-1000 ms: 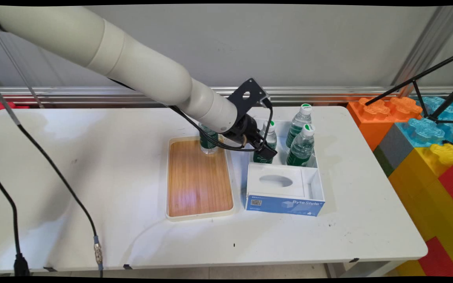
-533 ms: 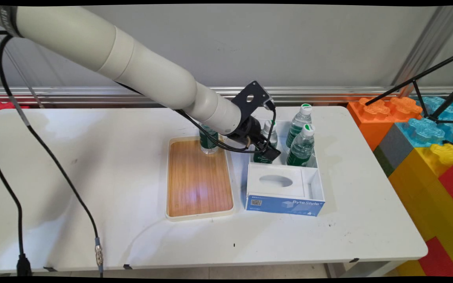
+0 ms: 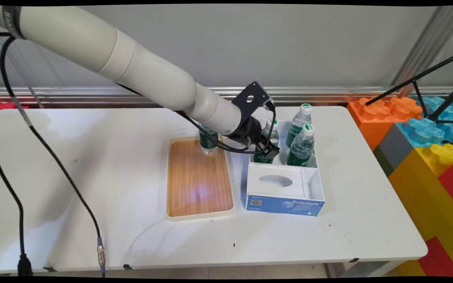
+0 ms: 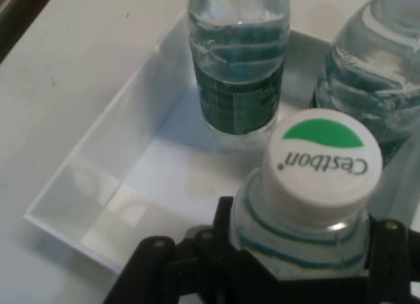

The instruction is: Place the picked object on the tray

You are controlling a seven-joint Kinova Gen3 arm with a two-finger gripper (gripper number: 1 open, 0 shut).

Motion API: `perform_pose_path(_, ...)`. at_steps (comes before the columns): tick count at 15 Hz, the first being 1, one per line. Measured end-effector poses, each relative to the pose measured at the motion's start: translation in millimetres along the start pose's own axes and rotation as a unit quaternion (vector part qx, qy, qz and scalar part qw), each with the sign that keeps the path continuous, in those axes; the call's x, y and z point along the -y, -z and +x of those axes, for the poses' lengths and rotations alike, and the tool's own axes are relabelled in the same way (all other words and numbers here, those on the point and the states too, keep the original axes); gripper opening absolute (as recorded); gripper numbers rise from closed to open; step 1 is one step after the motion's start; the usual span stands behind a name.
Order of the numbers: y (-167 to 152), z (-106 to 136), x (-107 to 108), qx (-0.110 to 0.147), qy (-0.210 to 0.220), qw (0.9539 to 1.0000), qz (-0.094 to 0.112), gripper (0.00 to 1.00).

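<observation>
Since a second ago my gripper (image 3: 269,151) moved a little right and down, into the white box (image 3: 317,173). It closed around the body of a water bottle (image 4: 315,186), well below the white Cestbon cap (image 4: 323,159). Two more bottles (image 3: 302,144) stood beside it in the same compartment. Another bottle (image 3: 208,143) stood on the wooden tray (image 3: 199,184), left of the box.

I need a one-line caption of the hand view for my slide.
Hand around a capped water bottle in a white box, two more bottles behind.
</observation>
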Motion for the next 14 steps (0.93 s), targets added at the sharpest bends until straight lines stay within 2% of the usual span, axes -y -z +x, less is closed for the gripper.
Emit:
perform_pose_path(3,9.1,2.6,-0.4,-0.004,0.003,1.0000,-0.002,0.00)
perform_pose_path(5,21.4,10.0,-1.2,-0.016,0.005,0.9999,-0.001,0.00)
perform_pose_path(9,66.5,34.5,-5.1,-0.041,0.015,0.9990,0.002,0.00)
perform_pose_path(14,134.3,51.5,-2.6,-0.039,0.018,0.9990,0.013,0.00)
